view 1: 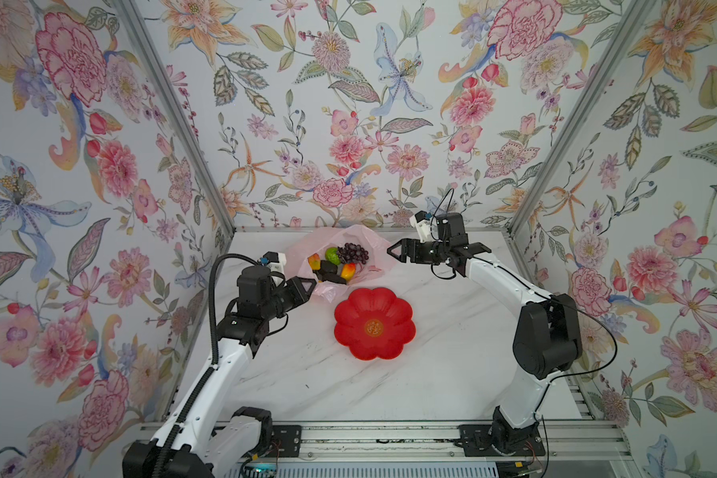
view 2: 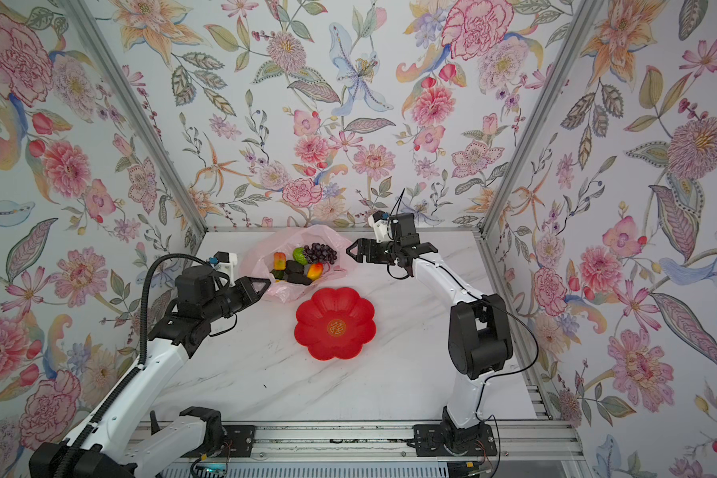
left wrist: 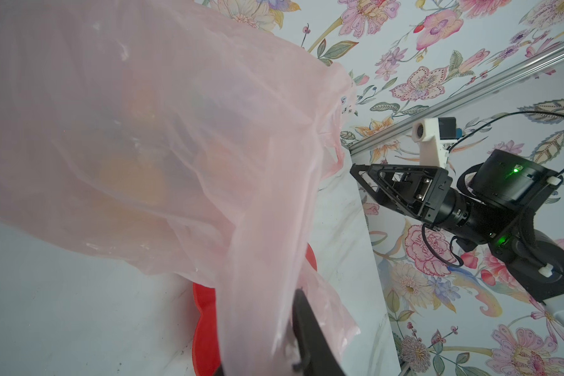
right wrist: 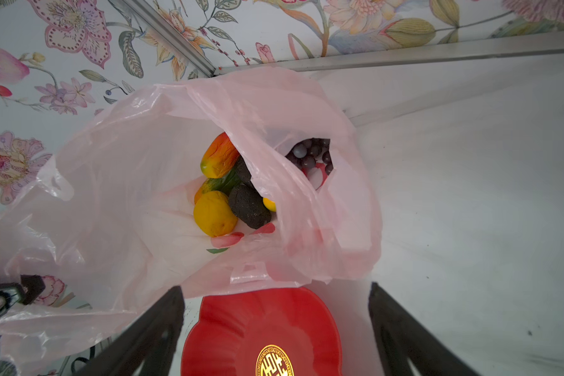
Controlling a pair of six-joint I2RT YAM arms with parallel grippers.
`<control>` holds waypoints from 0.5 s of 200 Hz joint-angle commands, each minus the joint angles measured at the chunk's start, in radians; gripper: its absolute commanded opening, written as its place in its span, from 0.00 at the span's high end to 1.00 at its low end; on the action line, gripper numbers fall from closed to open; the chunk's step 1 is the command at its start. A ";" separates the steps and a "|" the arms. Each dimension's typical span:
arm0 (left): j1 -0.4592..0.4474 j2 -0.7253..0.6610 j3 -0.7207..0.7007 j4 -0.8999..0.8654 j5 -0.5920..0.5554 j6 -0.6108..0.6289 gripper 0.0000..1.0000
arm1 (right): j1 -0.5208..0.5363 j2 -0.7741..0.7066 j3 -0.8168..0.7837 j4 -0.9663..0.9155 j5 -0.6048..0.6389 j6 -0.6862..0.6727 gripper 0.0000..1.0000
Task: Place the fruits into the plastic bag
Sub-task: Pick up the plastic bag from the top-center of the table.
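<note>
Final step, judged near done: fruits [view 1: 332, 265] inside plastic bag [view 1: 299, 248] just behind red plate [view 1: 348, 314], left gripper [view 1: 309, 285] clamped on bag rim, right gripper [view 1: 392, 252] apart, empty; next: release rim gently.

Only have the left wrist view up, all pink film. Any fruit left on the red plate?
Observer: No. In both top views the red plate is bare; the fruits sit in the plastic bag.
Operator: Bag mouth open?
Observer: Yes. The right wrist view looks straight in: lemon, avocado, grape bunch.
Operator: Right gripper carrying anything?
Observer: No. In the right wrist view the right gripper has its fingers wide apart with nothing between them.
</note>
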 commanded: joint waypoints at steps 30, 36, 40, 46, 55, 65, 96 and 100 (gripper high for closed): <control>0.001 0.006 0.017 0.012 0.018 0.015 0.80 | 0.036 0.123 0.176 -0.154 0.029 -0.116 0.14; 0.001 0.003 0.016 0.012 0.018 0.016 0.80 | 0.041 0.133 0.188 -0.164 0.036 -0.124 0.14; 0.002 0.004 0.015 0.011 0.018 0.017 0.80 | 0.044 0.141 0.200 -0.175 0.041 -0.132 0.15; 0.003 0.002 0.015 0.008 0.016 0.018 0.80 | 0.047 0.152 0.215 -0.189 0.050 -0.143 0.16; 0.005 0.003 0.015 0.007 0.016 0.018 0.80 | 0.053 0.167 0.237 -0.211 0.062 -0.161 0.17; 0.006 0.002 0.016 0.006 0.016 0.019 0.80 | 0.060 0.186 0.261 -0.234 0.072 -0.177 0.21; 0.009 0.004 0.015 0.006 0.016 0.020 0.80 | 0.078 0.240 0.341 -0.316 0.117 -0.230 0.38; 0.009 0.004 0.017 0.006 0.017 0.019 0.80 | 0.081 0.246 0.352 -0.326 0.127 -0.233 0.41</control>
